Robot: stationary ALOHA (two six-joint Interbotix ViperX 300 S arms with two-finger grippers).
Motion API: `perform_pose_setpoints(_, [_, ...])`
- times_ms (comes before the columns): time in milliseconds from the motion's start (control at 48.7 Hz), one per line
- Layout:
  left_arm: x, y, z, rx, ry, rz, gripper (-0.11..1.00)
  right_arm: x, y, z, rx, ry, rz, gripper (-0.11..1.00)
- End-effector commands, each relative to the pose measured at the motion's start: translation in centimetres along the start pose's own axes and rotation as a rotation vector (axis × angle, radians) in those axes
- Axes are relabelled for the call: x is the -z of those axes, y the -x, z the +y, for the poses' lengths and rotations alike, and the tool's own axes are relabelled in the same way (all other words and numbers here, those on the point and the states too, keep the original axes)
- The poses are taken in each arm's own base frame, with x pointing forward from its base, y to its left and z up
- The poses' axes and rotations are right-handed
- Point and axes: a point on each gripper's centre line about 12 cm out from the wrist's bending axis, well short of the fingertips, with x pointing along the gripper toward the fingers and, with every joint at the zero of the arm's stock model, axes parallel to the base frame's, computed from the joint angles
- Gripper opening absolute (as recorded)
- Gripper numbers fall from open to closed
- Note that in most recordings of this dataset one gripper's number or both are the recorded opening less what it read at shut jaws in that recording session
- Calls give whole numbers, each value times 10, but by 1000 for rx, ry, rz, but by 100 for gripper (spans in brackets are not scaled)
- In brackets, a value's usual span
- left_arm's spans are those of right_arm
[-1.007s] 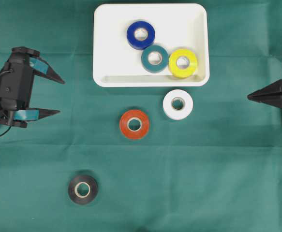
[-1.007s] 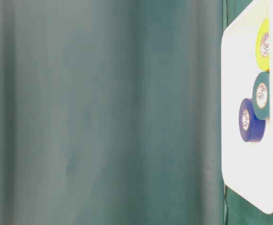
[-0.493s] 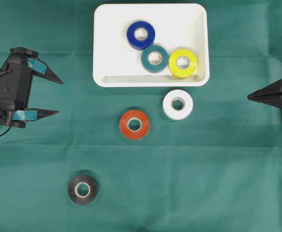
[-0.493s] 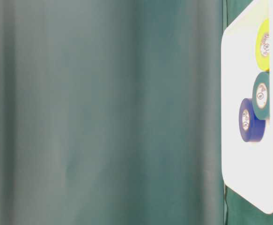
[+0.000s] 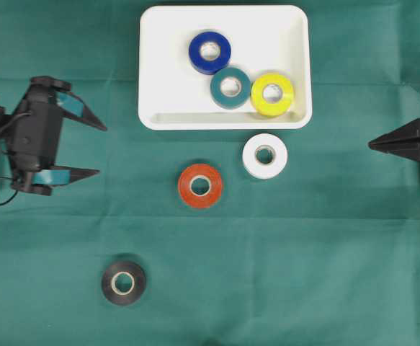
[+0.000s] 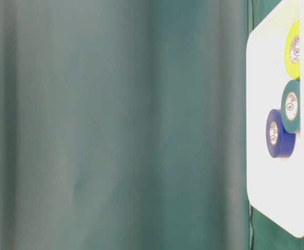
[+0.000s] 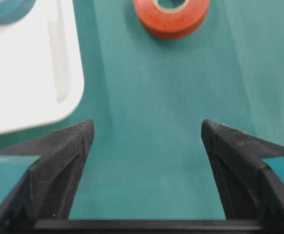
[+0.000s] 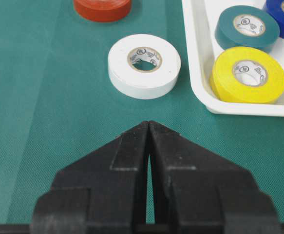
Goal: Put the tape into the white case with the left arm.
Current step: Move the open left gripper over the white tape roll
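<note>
The white case (image 5: 159, 65) lies at the top centre and holds a blue roll (image 5: 210, 52), a teal roll (image 5: 230, 87) and a yellow roll (image 5: 272, 94). On the green cloth lie a white tape roll (image 5: 265, 156), an orange roll (image 5: 200, 185) and a black roll (image 5: 123, 282). My left gripper (image 5: 101, 151) stands open at the left, empty, well short of the orange roll (image 7: 172, 17). At the right edge my right gripper (image 5: 372, 144) is shut on nothing, pointing at the white roll (image 8: 144, 66).
The case's corner (image 7: 29, 92) shows just ahead of my left fingertip (image 7: 78, 139). A green curtain fills most of the table-level view, with the case (image 6: 266, 187) at its right edge. Green cloth covers the whole table.
My left gripper has shifted a little to the right, toward the rolls, still open. The right arm and all rolls have stayed put.
</note>
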Motion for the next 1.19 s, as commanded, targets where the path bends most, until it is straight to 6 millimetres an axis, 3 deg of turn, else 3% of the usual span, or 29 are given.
perform_pose_setpoints(0, [-17, -7, 2, 0, 0, -17, 89, -5, 0, 0, 0, -1, -14, -9])
perform_pose_setpoints(596, [-71, -85, 14, 14, -1, 50, 89, -5, 0, 0, 0, -1, -14, -9])
perform_pose_setpoints(1171, [-117, -145, 23, 11, -1, 37, 89, -5, 0, 0, 0, -1, -15, -9])
